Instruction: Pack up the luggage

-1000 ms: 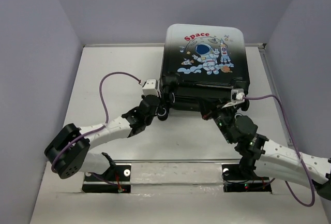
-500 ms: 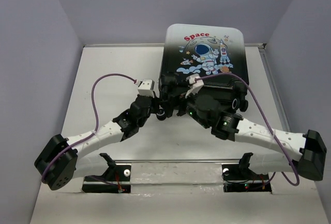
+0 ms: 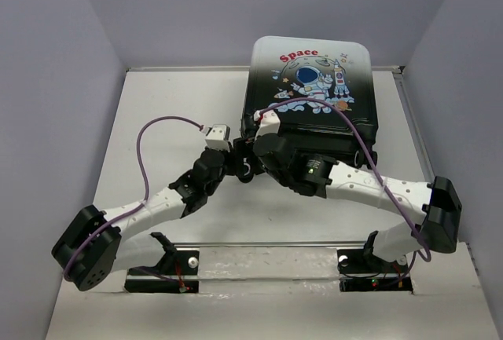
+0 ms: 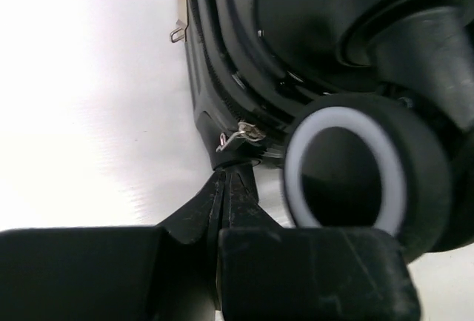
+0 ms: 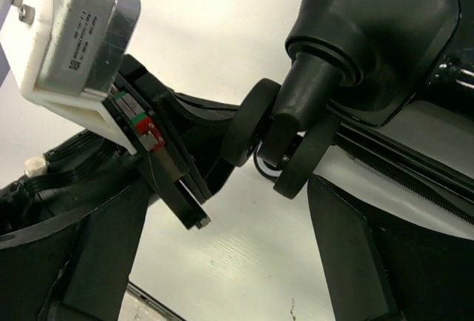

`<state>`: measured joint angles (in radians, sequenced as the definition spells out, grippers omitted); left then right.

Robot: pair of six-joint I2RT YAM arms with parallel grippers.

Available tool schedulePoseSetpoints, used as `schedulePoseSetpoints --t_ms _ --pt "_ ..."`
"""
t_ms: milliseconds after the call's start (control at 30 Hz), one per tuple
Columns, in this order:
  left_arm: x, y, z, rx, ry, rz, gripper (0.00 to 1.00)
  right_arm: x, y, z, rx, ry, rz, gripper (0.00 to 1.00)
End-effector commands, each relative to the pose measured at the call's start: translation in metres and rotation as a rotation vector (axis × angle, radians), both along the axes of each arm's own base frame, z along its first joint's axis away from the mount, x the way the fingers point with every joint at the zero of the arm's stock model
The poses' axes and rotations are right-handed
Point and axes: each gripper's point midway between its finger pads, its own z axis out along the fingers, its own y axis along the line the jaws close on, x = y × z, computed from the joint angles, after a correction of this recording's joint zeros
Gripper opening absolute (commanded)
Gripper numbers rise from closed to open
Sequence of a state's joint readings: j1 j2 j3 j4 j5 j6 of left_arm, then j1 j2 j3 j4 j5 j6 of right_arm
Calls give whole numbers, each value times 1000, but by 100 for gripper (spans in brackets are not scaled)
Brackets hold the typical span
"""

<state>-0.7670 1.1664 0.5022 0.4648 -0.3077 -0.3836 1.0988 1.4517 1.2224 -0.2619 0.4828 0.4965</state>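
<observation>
The luggage (image 3: pixel 314 49), a closed hard-shell case with an astronaut and red "Space" print, lies flat at the back right of the table. My left gripper (image 3: pixel 234 161) is shut at its near-left corner. In the left wrist view its fingertips (image 4: pixel 229 176) press against the case's edge (image 4: pixel 296 24), just below a metal zipper pull (image 4: pixel 241 136) and beside a black wheel (image 4: pixel 355 173). I cannot make out whether anything is pinched. My right gripper (image 3: pixel 253 151) reaches across to the same corner and is open (image 5: pixel 222 262), with nothing between its fingers, just below the double wheel (image 5: pixel 300 161).
The left gripper's body and white camera block (image 5: pixel 67 32) sit close to the right gripper's left finger. Purple cables (image 3: pixel 149 132) loop above both arms. Lavender walls (image 3: pixel 47 120) close in the white table (image 3: pixel 173 104). A metal rail (image 3: pixel 267 257) holds the arm bases.
The right arm has swung from the middle of the case's near side across to its near-left corner, and its gripper has opened. The left arm has shifted slightly left and stays shut.
</observation>
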Motion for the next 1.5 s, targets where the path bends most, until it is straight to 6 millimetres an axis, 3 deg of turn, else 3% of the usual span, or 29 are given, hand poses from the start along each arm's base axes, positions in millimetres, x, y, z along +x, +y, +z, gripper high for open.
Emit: schedulePoseSetpoints --t_ms 0,33,67,100,233,367,400,433,533,600,633,667,867,933,967,1033,1067,1100,1167,1267,1300,1333,1367,1400,1433,1467 --pt "10 28 20 -148 -49 87 7 8 -24 17 -7 -38 -128 91" --pt "14 48 19 -176 -49 132 16 8 -25 16 -13 -38 -134 93" --pt "15 53 21 -206 -45 137 23 9 -26 17 -17 -37 -139 94" --pt "12 53 23 -252 -31 118 38 9 -28 13 -43 -26 -145 95" --pt "5 64 38 -321 -58 134 58 17 -21 1 -102 -6 -180 100" --pt "-1 57 46 -347 -65 85 58 27 -14 4 -123 -18 -217 100" --pt "-2 54 43 -345 -54 68 58 32 -11 -6 -154 -14 -236 100" --pt "-2 53 41 -343 -47 63 58 35 -9 0 -165 -13 -248 100" --pt "-5 49 31 -342 -24 39 56 42 -1 -7 -213 -2 -274 100" --pt "-7 47 24 -345 -9 32 55 49 -7 -9 -257 -15 -333 100" --pt "-8 45 25 -349 -12 20 54 49 -12 -22 -309 4 -364 100" --pt "-8 45 26 -352 -15 14 54 52 -12 -14 -300 -6 -387 99" --pt "-10 45 22 -340 -16 8 52 59 -26 -28 -364 -3 -491 85" --pt "-13 41 20 -345 -9 -22 52 61 -34 -31 -360 4 -535 74" --pt "-13 40 19 -342 -5 -26 52 61 -37 -30 -360 -2 -546 59" --pt "-15 36 20 -344 -7 -51 52 61 -41 -30 -353 -8 -561 43" --pt "-16 33 20 -346 -9 -75 52 59 -45 -28 -354 -12 -564 19" --pt "-17 31 21 -348 -11 -88 52 59 -47 -27 -357 -15 -564 13" --pt "-20 23 22 -352 -13 -139 52 53 -58 -25 -368 -16 -560 7" --pt "-25 10 25 -346 -19 -193 52 45 -70 -26 -377 -7 -541 7" --pt "-27 3 26 -332 -27 -224 52 41 -72 -16 -338 -6 -519 7" --pt "-30 -4 27 -325 -34 -251 52 38 -74 -16 -328 -2 -499 7" --pt "-33 -13 34 -320 -49 -283 52 31 -81 -29 -352 10 -474 7" --pt "-46 -31 32 -305 -42 -343 52 26 -79 -31 -327 27 -435 7" --pt "-48 -37 33 -284 -58 -349 53 27 -79 -18 -265 13 -410 7" --pt "-55 -47 32 -275 -56 -378 53 22 -79 -26 -267 31 -379 7"
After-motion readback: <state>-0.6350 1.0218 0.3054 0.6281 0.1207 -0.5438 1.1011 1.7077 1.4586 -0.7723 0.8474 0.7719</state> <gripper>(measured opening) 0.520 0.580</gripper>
